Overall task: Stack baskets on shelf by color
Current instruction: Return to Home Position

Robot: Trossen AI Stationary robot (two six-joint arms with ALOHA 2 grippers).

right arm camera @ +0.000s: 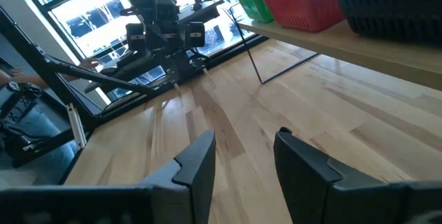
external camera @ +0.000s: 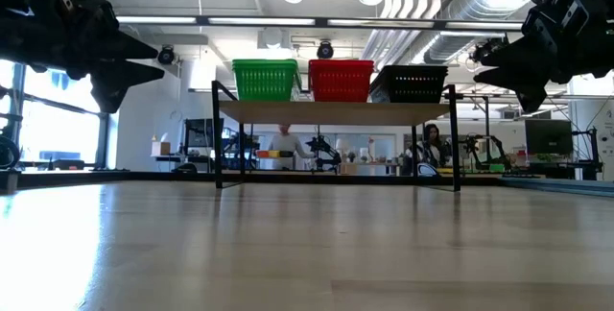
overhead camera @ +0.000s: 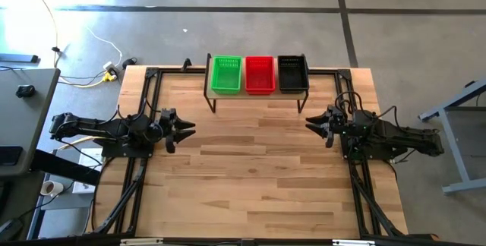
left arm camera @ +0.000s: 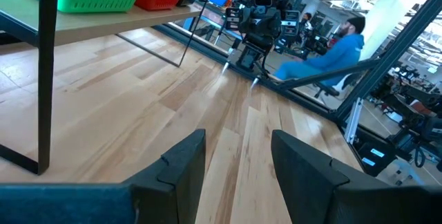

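Wood table (overhead camera: 250, 178) lies bare between the arms. The left gripper (overhead camera: 188, 128) is held parted and empty. Beyond its fingertips, toward the far edge, the shelf (external camera: 336, 112) is topped by green baskets (overhead camera: 226, 74), red baskets (overhead camera: 260, 74) and black baskets (overhead camera: 292, 74), mouths upward, long axes running toward that edge. The right gripper (overhead camera: 310, 124), likewise parted and empty, is pointed at the left one.

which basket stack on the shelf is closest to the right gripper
The black stack, at the end by the right gripper; the red stack is in the middle, the green stack farthest.
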